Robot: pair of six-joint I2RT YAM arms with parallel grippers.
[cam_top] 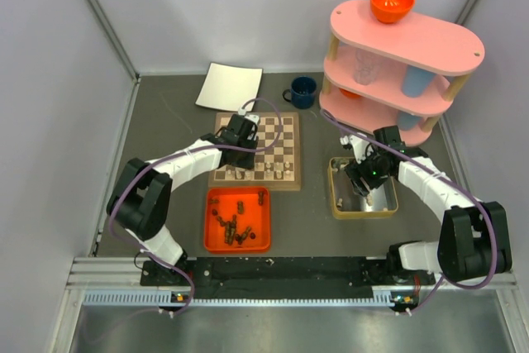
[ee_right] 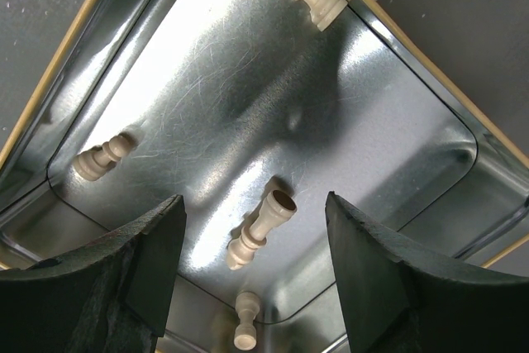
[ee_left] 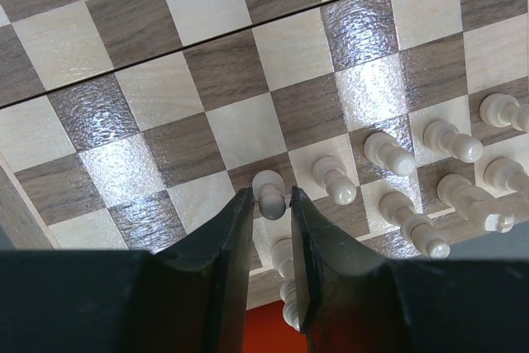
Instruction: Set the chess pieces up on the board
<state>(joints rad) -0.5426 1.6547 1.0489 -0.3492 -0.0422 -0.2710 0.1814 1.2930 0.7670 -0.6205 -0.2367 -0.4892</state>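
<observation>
Over the board's (cam_top: 281, 134) near rows, reaches with the bent left arm (cam_top: 186, 161); flanks an upright pale pawn (ee_left: 268, 188) closely with the left gripper (ee_left: 271, 200), gripping or clear impossible to tell. Hangs the right gripper (ee_right: 254, 204) partly open, empty, above pale pieces (ee_right: 263, 225) lying in the metal tray (ee_right: 446, 171). Dark pieces (cam_top: 235, 225) in the red tray (cam_top: 208, 221).

The square wooden board (cam_top: 281, 142) shows brown and cream checks. Its small carved chess pieces (ee_left: 334, 179) are pale beige. The flat plastic tray (cam_top: 209, 225) is orange-red.
</observation>
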